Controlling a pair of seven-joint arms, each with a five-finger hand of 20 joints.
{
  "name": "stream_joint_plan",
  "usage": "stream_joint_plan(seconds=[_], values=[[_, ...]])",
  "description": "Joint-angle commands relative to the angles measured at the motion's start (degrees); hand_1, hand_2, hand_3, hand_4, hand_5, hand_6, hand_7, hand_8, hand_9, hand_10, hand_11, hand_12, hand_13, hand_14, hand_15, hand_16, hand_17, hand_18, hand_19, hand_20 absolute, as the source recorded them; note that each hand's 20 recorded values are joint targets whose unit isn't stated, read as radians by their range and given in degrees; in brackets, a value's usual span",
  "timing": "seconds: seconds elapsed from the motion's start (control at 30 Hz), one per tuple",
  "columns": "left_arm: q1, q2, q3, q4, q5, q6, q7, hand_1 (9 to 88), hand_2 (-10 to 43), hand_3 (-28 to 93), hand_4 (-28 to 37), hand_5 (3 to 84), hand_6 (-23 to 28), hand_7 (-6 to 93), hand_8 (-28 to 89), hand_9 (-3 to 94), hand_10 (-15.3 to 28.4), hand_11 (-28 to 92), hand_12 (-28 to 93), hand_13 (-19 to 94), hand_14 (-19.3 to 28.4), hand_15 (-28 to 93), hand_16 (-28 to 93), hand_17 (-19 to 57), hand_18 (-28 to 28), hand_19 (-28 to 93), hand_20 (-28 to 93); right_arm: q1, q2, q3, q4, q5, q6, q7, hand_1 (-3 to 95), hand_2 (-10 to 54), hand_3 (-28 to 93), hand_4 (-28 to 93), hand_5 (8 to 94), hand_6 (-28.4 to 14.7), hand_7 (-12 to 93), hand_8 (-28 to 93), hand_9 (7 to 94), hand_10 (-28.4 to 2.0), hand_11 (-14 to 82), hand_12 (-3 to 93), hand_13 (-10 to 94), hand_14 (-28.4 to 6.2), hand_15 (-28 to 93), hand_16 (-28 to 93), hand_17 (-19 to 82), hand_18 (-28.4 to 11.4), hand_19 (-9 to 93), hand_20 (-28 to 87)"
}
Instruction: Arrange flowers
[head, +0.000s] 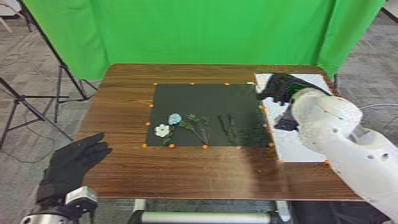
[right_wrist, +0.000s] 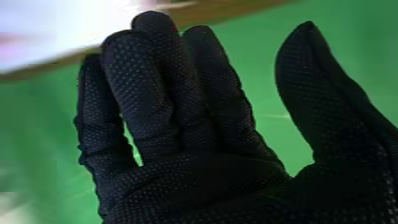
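Two flowers lie near the left edge of a black mat (head: 191, 97) on the brown wooden surface (head: 120, 160): a white flower (head: 162, 130) with a pale centre and, just beside it, a pale blue flower (head: 174, 119). Green leafy stems (head: 202, 131) stretch over the mat next to them, and darker green sprigs (head: 228, 127) lie farther right, apart from the blooms. Small orange markers (head: 144, 145) dot the mat's border. On the right, a long white panel (head: 300, 150) runs alongside the mat, partly under the right arm; the dark shape over it is too small to identify. The right robot hand (head: 286, 86) is over the panel's far part, its fingers straight and the thumb spread well apart from them, clamped on nothing. The left robot hand (head: 78, 160) is at the near left side of the surface, apart from the flowers, its fingers extended and loose. Behind the surface hangs a green curtain (head: 204, 32).
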Motion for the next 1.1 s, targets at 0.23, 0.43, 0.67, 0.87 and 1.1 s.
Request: stream_joint_plan(seconds=[0.23, 0.43, 0.67, 0.87, 1.1], values=[[-0.54, 2.46, 2.03, 0.19, -2.16, 1.22, 1.96, 28.3, 7.6, 79, -16.6, 51.0, 16.4, 15.1, -9, 42.5, 23.8, 41, 8, 31, 28.4, 65, -16, -9.9, 21.7, 61, 11, -20.0, 1.94, 22.25, 3.49, -0.26, 0.94, 5.71, 27.5, 1.8, 80, -27, 55.3, -7.1, 16, -12, 61.6, -19.7, 32.2, 17.5, 57, -15.4, 73, 17, 20, -25.0, 81, 18], [-0.8, 3.08, 2.84, 0.25, -2.78, 1.62, 2.59, 28.3, 7.7, 79, -16.7, 51.0, 16.3, 15.1, -9, 42.5, 23.8, 41, 8, 31, 28.4, 65, -16, -9.9, 21.8, 61, 11, -19.13, 0.55, 21.64, 5.47, -0.05, 2.51, 7.94, 27.8, 1.5, 80, -27, 53.5, -7.2, 15, -11, 62.0, -19.7, 30.3, 16.9, 60, -14.5, 73, 17, 23, -26.2, 83, 18], [-1.62, 1.29, 2.91, 0.47, -1.07, 0.43, 0.67, 28.4, 7.7, 79, -16.8, 51.0, 16.3, 15.1, -9, 42.5, 23.8, 41, 8, 31, 28.4, 65, -16, -9.9, 21.8, 61, 11, -19.39, 2.16, 21.52, 4.99, -3.09, 9.3, 9.27, 27.4, 0.2, 78, -26, 48.4, -5.2, 14, -11, 66.0, -20.5, 30.3, 17.1, 64, -14.6, 73, 19, 27, -27.9, 85, 15], [-1.82, 0.18, 2.72, 0.64, -0.29, -0.34, 0.03, 28.3, 7.6, 79, -16.7, 50.9, 16.2, 15.1, -9, 42.5, 23.8, 41, 8, 31, 28.4, 65, -16, -9.9, 21.7, 61, 11, -16.66, 3.2, 20.97, 6.29, -2.93, 10.4, 9.2, 26.9, 0.1, 78, -26, 47.9, -4.8, 14, -11, 67.1, -20.8, 30.4, 17.2, 64, -15.0, 73, 20, 27, -28.3, 86, 13], [-2.73, 0.76, 3.75, 1.08, -0.73, -0.29, 1.26, 28.3, 7.6, 79, -16.8, 51.0, 16.4, 14.8, -9, 42.5, 23.8, 41, 8, 31, 28.4, 65, -15, -9.9, 21.8, 61, 11, -11.69, 2.25, 18.1, 10.87, -1.5, 5.56, 10.88, 26.4, 0.7, 77, -26, 47.2, -4.5, 14, -11, 66.7, -21.3, 28.6, 16.7, 64, -15.5, 72, 20, 27, -28.4, 86, 10]])
